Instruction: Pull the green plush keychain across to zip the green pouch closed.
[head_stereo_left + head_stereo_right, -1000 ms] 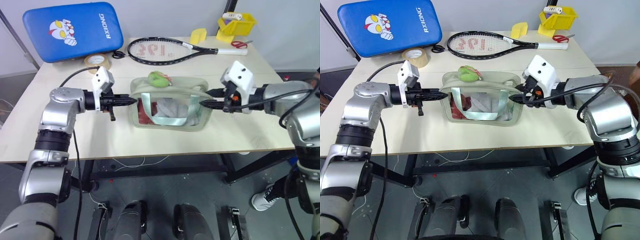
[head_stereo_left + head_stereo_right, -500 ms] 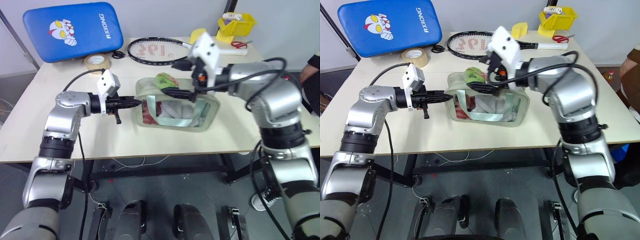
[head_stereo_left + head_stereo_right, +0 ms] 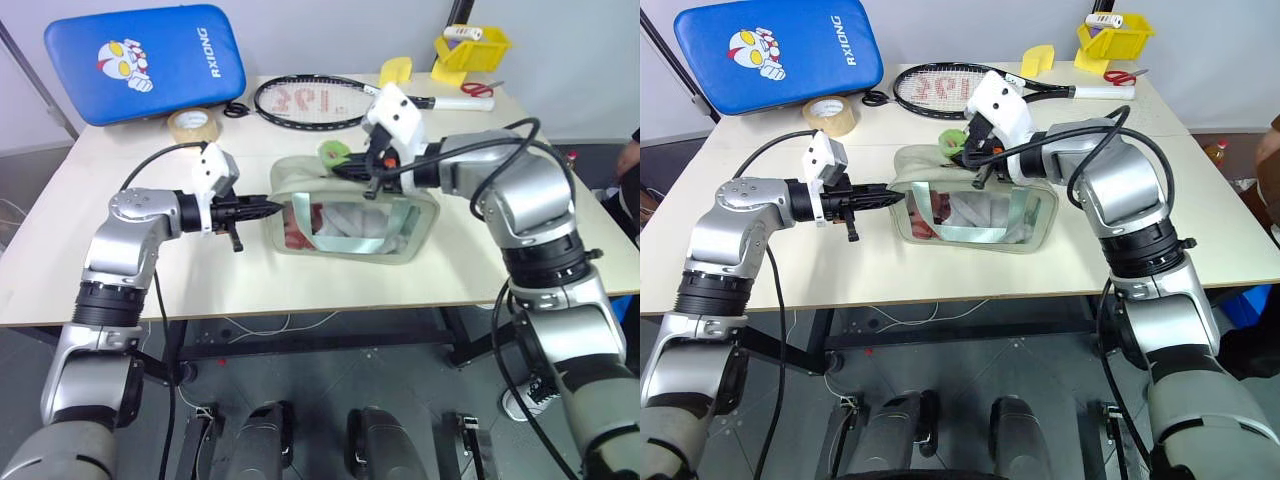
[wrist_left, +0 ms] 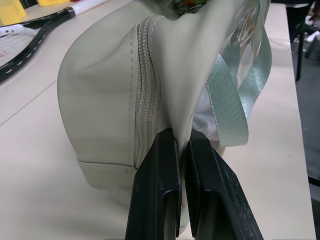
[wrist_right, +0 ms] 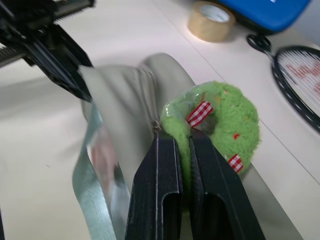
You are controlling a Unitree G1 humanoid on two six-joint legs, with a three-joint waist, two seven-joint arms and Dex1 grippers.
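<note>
**Left pincer clamped on the pouch**

On the tabletop [image 3: 120, 270], the green pouch [image 3: 350, 215] sits between my two arms, its clear window facing me. My left pincer [image 4: 181, 145] is closed tight on a fold of fabric at the pouch's left end, just beside the zipper track [image 4: 142, 90]. My right pincer [image 5: 182, 145] is closed on the green plush keychain [image 5: 220, 120], which sits atop the pouch near its left end. Behind lie a tape roll [image 3: 192, 124], a tennis racket [image 3: 310, 100] and a blue padded case [image 3: 145, 60].
</note>
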